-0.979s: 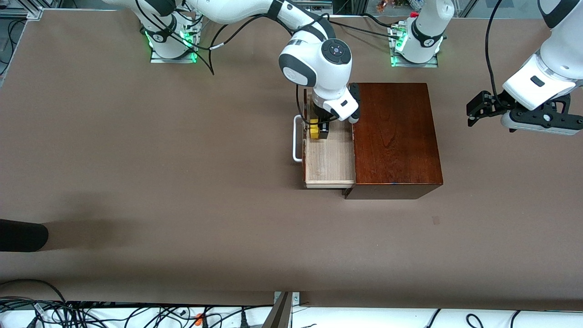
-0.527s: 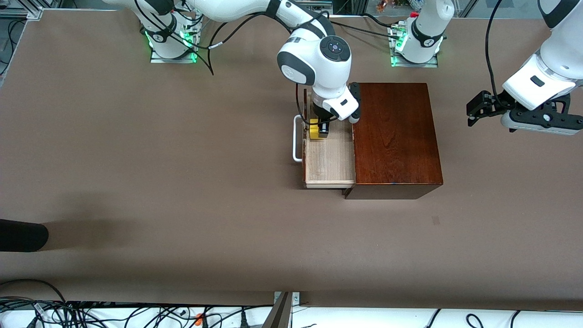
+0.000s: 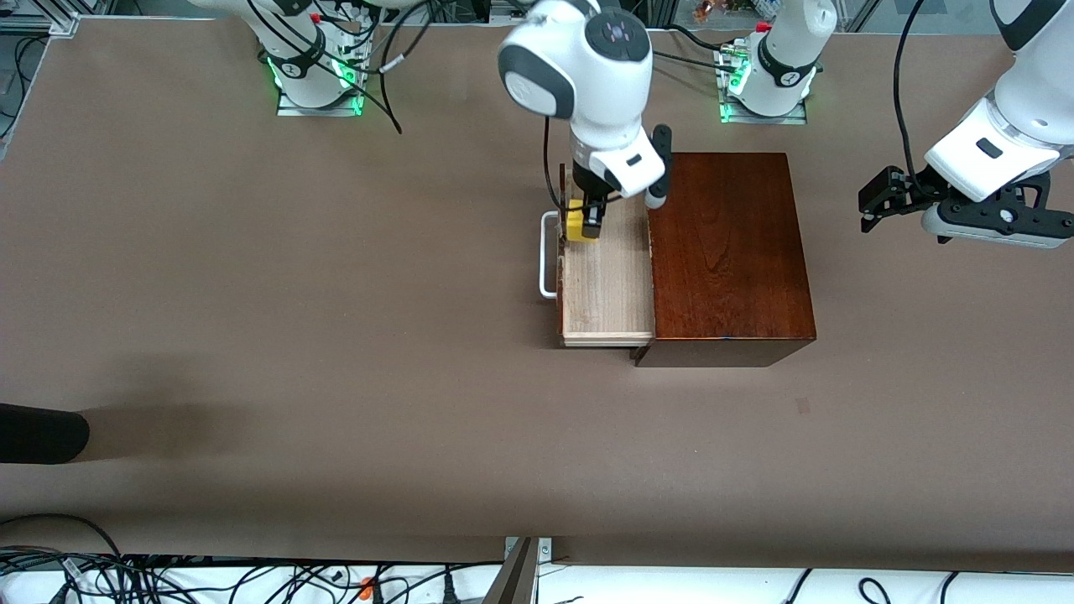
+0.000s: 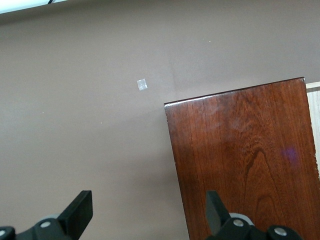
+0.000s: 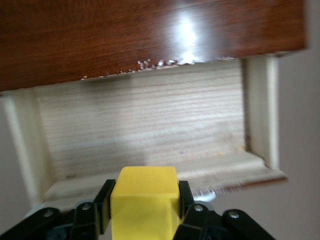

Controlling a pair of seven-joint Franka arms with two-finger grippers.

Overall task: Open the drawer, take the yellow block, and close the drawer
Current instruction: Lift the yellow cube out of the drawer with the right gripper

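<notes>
Yellow block [image 3: 576, 227] clamped in right end effector [image 3: 584, 226] | over drawer [image 3: 606, 294] | left end effector [image 3: 877, 201] released

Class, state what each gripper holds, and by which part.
Right gripper: yellow block, pinched by two facing sides. Left gripper: nothing, open.

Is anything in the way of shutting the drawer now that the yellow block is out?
Nothing visible is. The right gripper holds the yellow block clamped above the open drawer, whose tray looks bare. The box mouth shows nothing jammed. The left gripper waits open toward the left arm's end of the table.
</notes>
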